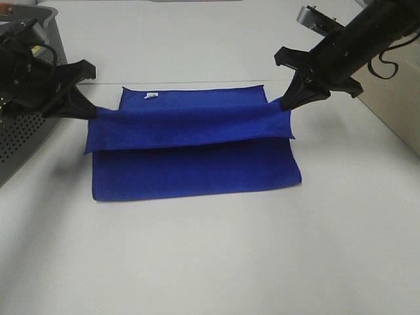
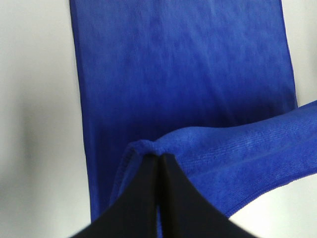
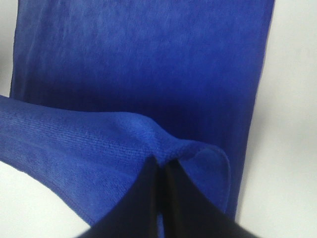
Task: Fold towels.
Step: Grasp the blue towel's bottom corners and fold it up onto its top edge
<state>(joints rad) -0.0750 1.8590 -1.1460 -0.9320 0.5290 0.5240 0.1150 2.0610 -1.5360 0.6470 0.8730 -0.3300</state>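
Both claws clenched on the blue towel (image 1: pixel 197 164), a fold hanging between them.

The left claw (image 1: pixel 88 110) and the right claw (image 1: pixel 287 103) each pinch one end of a raised fold. The rest of the towel lies flat mid-bench (image 1: pixel 216 262), its white tag (image 1: pixel 150 96) near the far edge. Both pinches look shallow, so I judge an end could slip free, or uneven travel could lay the fold crooked. A grey basket (image 1: pixel 26 131) at the bench's left edge crowds the left arm.
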